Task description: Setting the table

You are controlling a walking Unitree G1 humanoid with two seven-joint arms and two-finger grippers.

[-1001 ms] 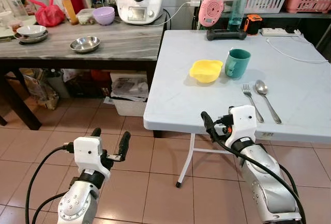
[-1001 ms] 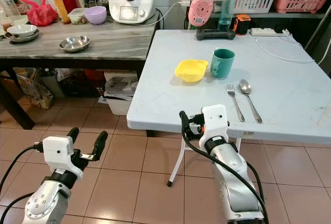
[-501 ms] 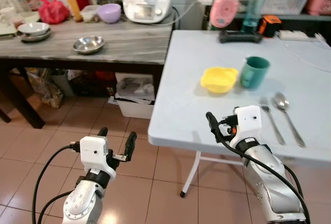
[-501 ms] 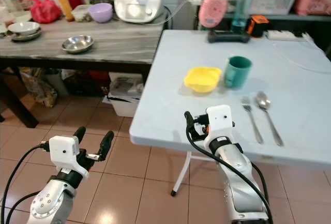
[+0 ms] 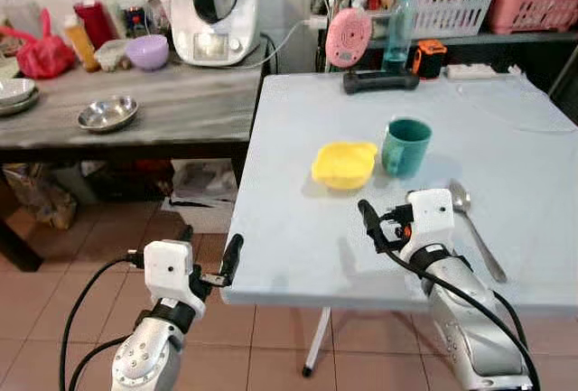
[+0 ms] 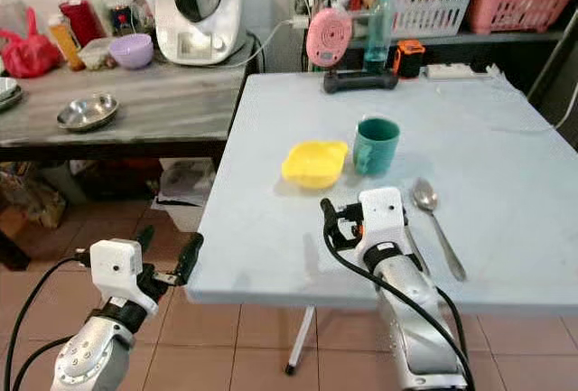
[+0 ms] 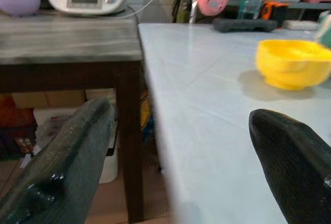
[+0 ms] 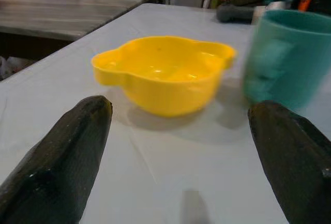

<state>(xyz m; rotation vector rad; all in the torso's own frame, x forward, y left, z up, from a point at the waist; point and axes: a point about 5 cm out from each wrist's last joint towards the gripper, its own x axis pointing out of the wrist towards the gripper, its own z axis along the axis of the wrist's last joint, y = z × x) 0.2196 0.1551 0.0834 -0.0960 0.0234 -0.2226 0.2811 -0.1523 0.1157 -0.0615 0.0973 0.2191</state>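
– Where do your head views look from?
– Above, forward and down onto the white table.
– And your wrist views?
– Low, near tabletop height; both share the yellow bowl.

A yellow bowl sits just beside an upright teal mug, spoon near, its fork apparently hidden.

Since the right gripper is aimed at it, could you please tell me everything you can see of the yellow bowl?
The yellow bowl looks like glossy plastic, with a wavy rim bulging into small lobes at each side. It stands upright and looks empty on the pale table, just left of the green mug, apart from it. Nothing grips it: the right gripper hangs short of it, fingers open.
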